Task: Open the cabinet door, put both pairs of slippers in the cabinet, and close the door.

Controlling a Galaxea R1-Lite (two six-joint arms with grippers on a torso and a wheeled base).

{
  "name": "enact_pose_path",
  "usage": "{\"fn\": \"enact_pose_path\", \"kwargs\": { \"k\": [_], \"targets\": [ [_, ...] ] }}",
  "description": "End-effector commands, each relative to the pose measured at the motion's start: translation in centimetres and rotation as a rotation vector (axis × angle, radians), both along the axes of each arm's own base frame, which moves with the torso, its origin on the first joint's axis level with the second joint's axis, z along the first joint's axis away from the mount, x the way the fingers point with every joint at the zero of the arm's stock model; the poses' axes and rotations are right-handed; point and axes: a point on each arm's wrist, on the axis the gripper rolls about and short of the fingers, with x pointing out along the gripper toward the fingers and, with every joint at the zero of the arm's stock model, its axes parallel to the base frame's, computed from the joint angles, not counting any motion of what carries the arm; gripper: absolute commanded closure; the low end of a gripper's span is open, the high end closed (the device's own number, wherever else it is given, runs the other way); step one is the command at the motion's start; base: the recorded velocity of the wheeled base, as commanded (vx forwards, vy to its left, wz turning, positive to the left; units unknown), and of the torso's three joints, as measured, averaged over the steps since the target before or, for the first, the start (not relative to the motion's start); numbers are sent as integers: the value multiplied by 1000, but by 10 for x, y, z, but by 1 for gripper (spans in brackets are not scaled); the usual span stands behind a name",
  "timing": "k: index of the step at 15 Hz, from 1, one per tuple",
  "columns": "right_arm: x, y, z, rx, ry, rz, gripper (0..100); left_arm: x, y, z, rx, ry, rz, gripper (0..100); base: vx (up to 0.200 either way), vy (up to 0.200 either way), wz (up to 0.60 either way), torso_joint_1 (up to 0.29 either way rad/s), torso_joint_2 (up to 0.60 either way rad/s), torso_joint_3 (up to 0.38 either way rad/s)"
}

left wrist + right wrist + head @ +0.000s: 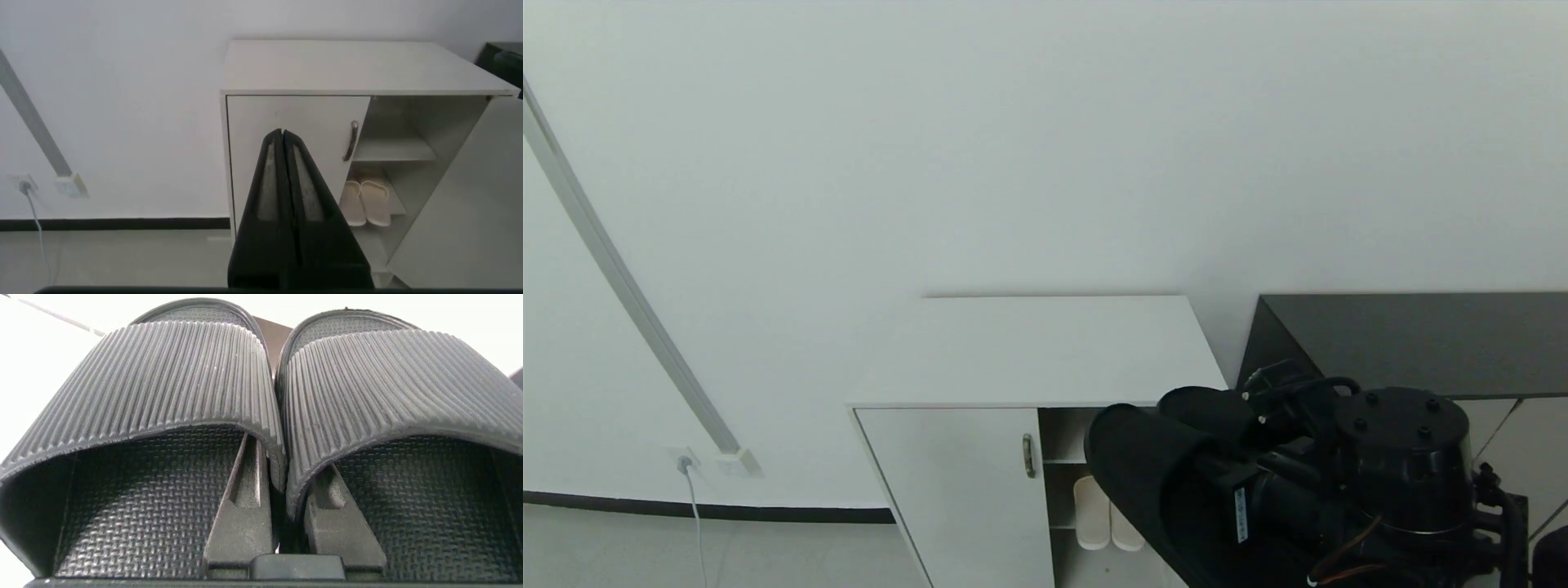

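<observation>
Before the cabinet (1029,351) opening, the right fingers (237,523) pinched the black slippers (1143,465) together; the left fingers (274,188) were closed, empty. The pair could snag the shelf (396,151) above the white slippers (1104,514) inside and slip free.

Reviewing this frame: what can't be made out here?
Head view: right-hand interior of the cabinet, hidden behind the held black slippers.
Left wrist view: the open door, cut off by the frame edge.
Left wrist view: lower middle of the closed door, behind the left gripper.
Right wrist view: the cabinet, blocked by the black slippers.
</observation>
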Motion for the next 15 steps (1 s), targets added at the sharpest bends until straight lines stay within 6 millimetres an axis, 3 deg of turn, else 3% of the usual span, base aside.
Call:
{"fn": "enact_pose_path", "kwargs": {
  "k": [1, 15],
  "targets": [
    [0, 1, -1, -3, 3, 1, 100, 0, 0, 0, -1, 2, 0, 100, 0, 0, 0, 0, 0, 0],
    [-1, 0, -2, 6, -12, 7, 100, 0, 0, 0, -2, 2, -2, 100, 0, 0, 0, 0, 0, 0]
  ]
}}
